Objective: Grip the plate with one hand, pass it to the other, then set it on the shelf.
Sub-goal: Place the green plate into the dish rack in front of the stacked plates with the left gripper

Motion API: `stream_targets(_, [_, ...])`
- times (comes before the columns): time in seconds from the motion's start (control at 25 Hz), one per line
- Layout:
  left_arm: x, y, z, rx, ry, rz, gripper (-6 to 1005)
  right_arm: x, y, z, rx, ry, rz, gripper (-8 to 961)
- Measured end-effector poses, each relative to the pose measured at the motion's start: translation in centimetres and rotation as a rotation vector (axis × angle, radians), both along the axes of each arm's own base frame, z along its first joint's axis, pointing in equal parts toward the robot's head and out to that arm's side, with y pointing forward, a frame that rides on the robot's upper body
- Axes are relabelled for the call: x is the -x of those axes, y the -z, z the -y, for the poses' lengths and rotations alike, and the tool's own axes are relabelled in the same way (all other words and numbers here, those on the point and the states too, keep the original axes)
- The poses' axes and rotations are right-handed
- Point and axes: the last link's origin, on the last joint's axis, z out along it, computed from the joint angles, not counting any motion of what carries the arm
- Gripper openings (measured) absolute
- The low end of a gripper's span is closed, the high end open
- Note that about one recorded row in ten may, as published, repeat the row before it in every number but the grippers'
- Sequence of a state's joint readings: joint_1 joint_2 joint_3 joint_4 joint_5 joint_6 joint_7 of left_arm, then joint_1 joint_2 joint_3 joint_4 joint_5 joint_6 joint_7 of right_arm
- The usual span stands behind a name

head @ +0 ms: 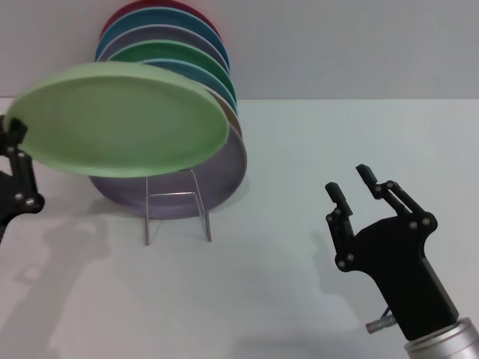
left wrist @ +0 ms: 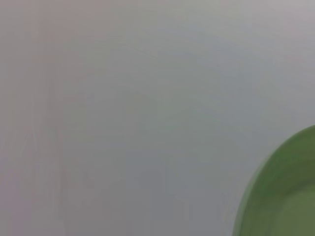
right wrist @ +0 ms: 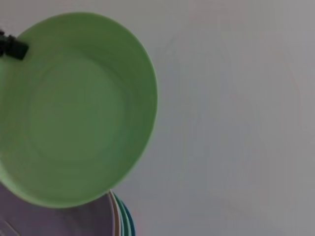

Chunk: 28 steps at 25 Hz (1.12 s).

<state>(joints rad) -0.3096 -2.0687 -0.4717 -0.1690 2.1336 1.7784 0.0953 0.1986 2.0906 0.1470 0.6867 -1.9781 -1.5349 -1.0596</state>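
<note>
The light mint-green plate (head: 120, 120) hangs in the air at the left, steeply tilted and in front of the rack. My left gripper (head: 15, 133) is shut on its left rim at the picture's left edge. The left wrist view shows only an arc of the plate (left wrist: 285, 196). In the right wrist view the plate (right wrist: 74, 108) fills most of the frame's left half, with a black left fingertip (right wrist: 12, 46) on its rim. The shelf (head: 177, 217) is a thin silver wire rack behind and below the plate. My right gripper (head: 349, 182) stands open at the lower right, empty and well apart from the plate.
Several plates lean upright in the rack: a lilac plate (head: 228, 172) in front, then a dark green plate (head: 183, 54), blue ones and a red one (head: 157, 7) behind. White tabletop (head: 299, 247) lies between rack and right gripper.
</note>
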Motion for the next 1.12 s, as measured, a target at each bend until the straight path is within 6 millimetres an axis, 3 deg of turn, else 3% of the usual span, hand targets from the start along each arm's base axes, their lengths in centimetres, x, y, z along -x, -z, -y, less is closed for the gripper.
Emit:
stream_targets(0.6, [-0.2, 2.8, -1.6, 0.066, -0.035, -0.230, 35, -1.0, -0.7, -1.1, -0.041, 0.040, 0.031, 349])
stream_targets(1.12, [0.6, 3.9, -2.4, 0.129, -0.109, -0.273, 35, -1.2, -0.6, -1.8, -0.039, 0.041, 0.051, 348])
